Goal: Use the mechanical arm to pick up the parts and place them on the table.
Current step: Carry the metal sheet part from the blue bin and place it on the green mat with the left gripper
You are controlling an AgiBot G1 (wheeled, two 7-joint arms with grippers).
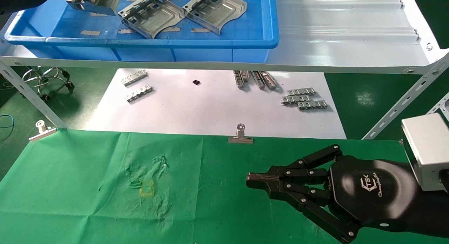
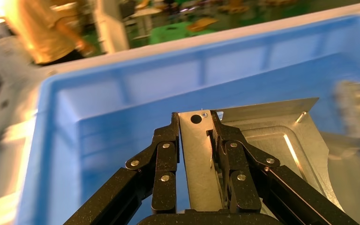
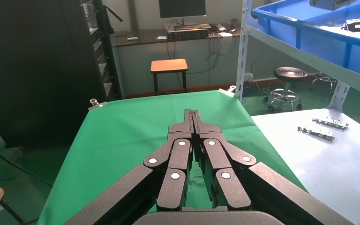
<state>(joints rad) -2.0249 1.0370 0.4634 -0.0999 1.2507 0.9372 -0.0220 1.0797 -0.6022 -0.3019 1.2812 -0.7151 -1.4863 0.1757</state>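
Nearest the robot, the right hand (image 1: 249, 179) hovers low over the green-clothed desk (image 1: 87, 188), its black fingers (image 3: 192, 123) pressed tip to tip with nothing between them; the rounded palm marked "TEK" and the silver box wrist trail off toward the right. Two silver binder clips (image 1: 240, 135) pin the cloth along its far edge. Beyond the desk lies a white sheet (image 1: 210, 107) carrying several narrow silver clip strips (image 1: 304, 99) and one small black piece (image 1: 196, 82). Farther still, on a raised white shelf (image 1: 350, 33), stands a blue bin (image 1: 158, 44). Two of the parts (image 1: 151, 14) rest side by side on its floor. At the bin's far left corner the left hand (image 2: 198, 119) is clamped on the raised side wall of a third part (image 2: 281, 140), fingers pinching that wall from both sides, inside the bin's walls.
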